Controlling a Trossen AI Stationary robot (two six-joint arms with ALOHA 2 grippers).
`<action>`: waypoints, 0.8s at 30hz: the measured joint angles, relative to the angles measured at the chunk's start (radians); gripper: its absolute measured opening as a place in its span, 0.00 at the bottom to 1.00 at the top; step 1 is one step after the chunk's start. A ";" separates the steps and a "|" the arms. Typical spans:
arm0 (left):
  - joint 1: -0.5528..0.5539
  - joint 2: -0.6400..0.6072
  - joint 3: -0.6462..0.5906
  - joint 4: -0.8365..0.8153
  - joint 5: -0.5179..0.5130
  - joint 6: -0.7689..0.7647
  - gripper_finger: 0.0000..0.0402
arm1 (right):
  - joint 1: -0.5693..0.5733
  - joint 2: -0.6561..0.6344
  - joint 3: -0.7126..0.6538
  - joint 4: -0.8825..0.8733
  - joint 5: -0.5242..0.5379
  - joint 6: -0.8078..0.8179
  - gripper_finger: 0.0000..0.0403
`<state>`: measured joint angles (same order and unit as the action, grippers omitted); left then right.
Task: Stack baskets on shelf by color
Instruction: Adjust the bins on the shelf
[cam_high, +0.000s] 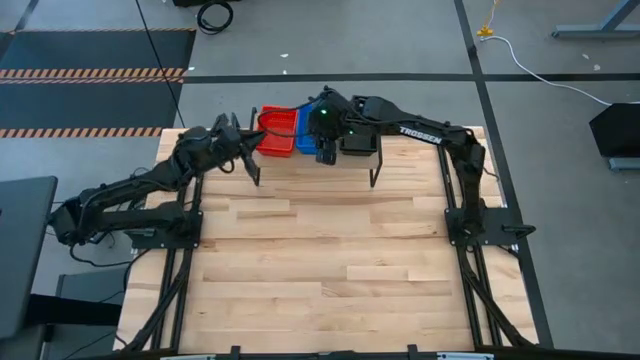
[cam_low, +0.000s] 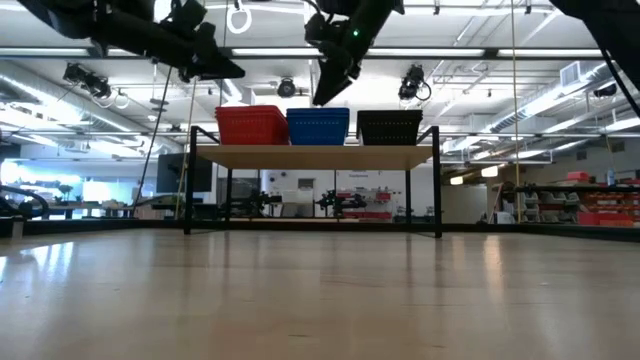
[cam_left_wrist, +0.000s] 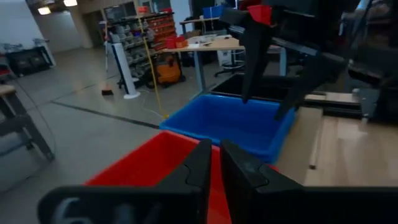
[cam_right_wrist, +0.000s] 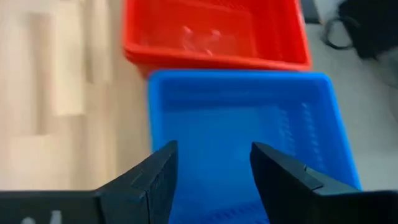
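The shelf (cam_low: 310, 155) stands at the table's far edge on thin black legs. On its plank top, side by side, rest a red basket (cam_low: 252, 125), a blue basket (cam_low: 318, 126) and a black basket (cam_low: 389, 127); whether others are nested inside them I cannot tell. My right gripper (cam_right_wrist: 214, 168) hangs open above the blue basket (cam_right_wrist: 249, 118), with the red basket (cam_right_wrist: 214, 31) beside it. My left gripper (cam_left_wrist: 214, 165) is shut and empty, held above the red basket (cam_left_wrist: 146, 165) near its left end. In the high view the right gripper (cam_high: 325, 130) hides part of the black basket (cam_high: 358, 142).
The wooden tabletop (cam_high: 330, 260) stretches bare from the shelf to the near edge. Both arms reach in from their mounts at the table's left and right sides. Beyond the shelf lies the room's floor, with benches and racks far behind.
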<state>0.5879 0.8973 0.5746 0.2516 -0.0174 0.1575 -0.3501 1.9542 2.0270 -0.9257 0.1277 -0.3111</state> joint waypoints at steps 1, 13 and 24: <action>0.005 0.015 0.016 -0.001 0.000 0.010 0.11 | -0.001 0.005 0.000 -0.002 0.024 -0.002 0.51; 0.044 0.221 0.121 -0.085 -0.005 0.098 0.10 | -0.058 0.011 0.001 0.007 -0.003 -0.059 0.51; 0.046 0.263 0.173 -0.085 -0.032 0.102 0.11 | -0.058 0.051 0.000 -0.057 -0.048 -0.097 0.51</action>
<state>0.6337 1.1603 0.7476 0.1669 -0.0492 0.2592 -0.4085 2.0055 2.0274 -0.9828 0.0799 -0.4079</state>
